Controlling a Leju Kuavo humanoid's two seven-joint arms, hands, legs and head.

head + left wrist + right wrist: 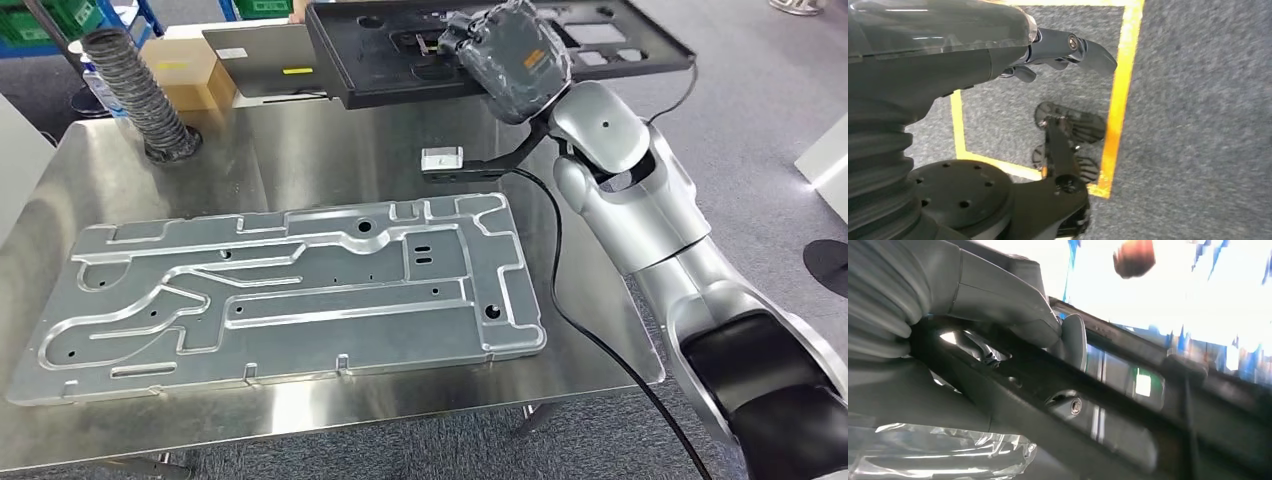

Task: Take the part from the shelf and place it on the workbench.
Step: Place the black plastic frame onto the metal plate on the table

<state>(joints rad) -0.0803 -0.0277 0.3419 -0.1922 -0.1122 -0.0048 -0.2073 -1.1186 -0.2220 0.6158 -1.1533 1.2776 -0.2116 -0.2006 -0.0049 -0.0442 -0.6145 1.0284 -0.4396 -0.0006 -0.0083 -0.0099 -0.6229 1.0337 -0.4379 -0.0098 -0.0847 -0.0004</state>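
Steel table below me already carries a silver plate; my right robot hand is clamped on the black part, held above the far edge. I should lower it level onto bare steel, clear of the hose; my left robot hand hangs slack, fingers apart

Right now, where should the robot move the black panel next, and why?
Probably lower it toward the bare steel beside the silver plate. The right hand grips the black panel above the far edge of the table, not resting on it yet.
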